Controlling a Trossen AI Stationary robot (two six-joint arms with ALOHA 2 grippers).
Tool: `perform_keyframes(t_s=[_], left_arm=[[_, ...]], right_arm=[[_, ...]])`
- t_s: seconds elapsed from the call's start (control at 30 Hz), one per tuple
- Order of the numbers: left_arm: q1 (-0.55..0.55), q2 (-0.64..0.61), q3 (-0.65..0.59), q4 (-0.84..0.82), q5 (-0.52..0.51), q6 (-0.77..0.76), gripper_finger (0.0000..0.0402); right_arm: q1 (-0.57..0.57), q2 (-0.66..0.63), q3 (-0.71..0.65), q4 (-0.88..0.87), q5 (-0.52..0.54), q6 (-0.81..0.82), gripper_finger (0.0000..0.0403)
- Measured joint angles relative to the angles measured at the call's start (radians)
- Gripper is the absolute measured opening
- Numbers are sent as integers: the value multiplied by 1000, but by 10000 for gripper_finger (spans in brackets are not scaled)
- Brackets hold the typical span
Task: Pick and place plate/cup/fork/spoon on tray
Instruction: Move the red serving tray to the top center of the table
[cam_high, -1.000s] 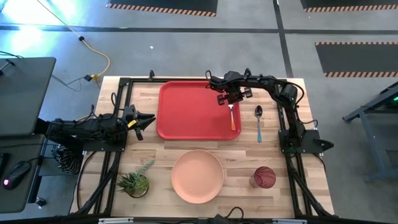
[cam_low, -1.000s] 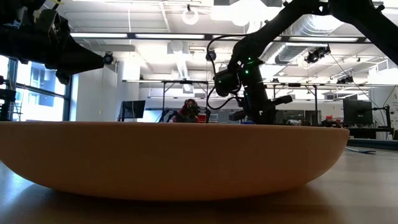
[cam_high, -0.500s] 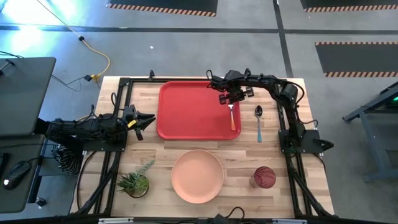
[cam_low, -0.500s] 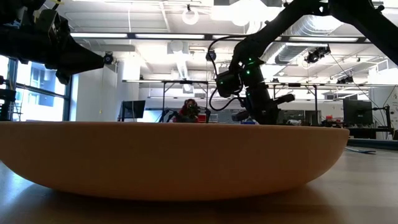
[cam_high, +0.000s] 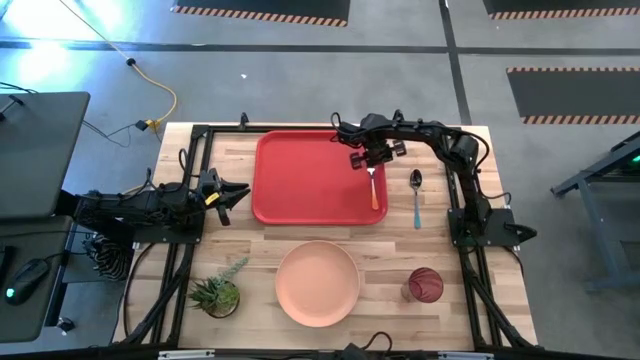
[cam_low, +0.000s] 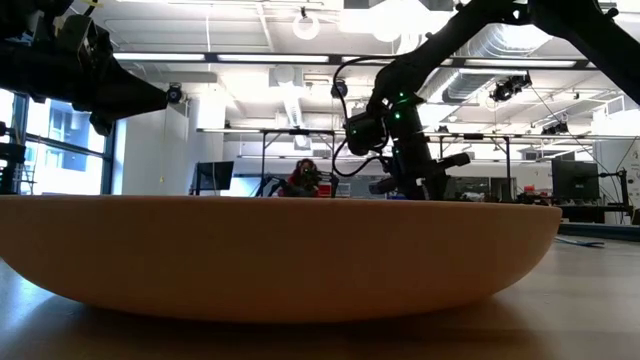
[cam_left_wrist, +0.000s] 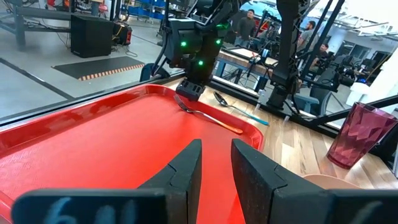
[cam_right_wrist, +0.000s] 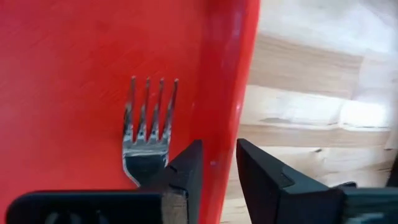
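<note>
The red tray (cam_high: 300, 180) lies at the table's far middle. The fork (cam_high: 374, 188) lies flat in it along the right rim, tines toward the far edge (cam_right_wrist: 148, 118). My right gripper (cam_right_wrist: 217, 155) is partly open, pointing down beside the fork's neck (cam_high: 373, 160). The blue-handled spoon (cam_high: 416, 195) lies on the table right of the tray. The pink plate (cam_high: 317, 283) and the dark-red cup (cam_high: 424, 285) stand near the front edge. My left gripper (cam_high: 235, 195) waits partly open, left of the tray. My right gripper points down over the tray's right rim, beside the fork's neck (cam_right_wrist: 140, 163), just behind the tines. One fingertip (cam_right_wrist: 186, 165) covers the neck in the wrist view, so I cannot tell whether it touches. The fork lies flat on the tray floor.
A small potted plant (cam_high: 215, 293) stands at the front left. The tray's raised right rim (cam_right_wrist: 224, 74) runs just beside the fork. Dark frame rails border the table's left and right sides. People stand in the room beyond the table.
My right gripper has shifted a little toward the table's right edge and back again, staying beside the fork's tine end. The fork lies where it was.
</note>
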Motion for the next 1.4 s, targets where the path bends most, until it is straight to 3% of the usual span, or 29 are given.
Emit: perform_keyframes(t_s=[1.4], left_arm=[[0,0,0,0,0,-1,76]], right_arm=[[-31,45,0,-73,35,6,87]])
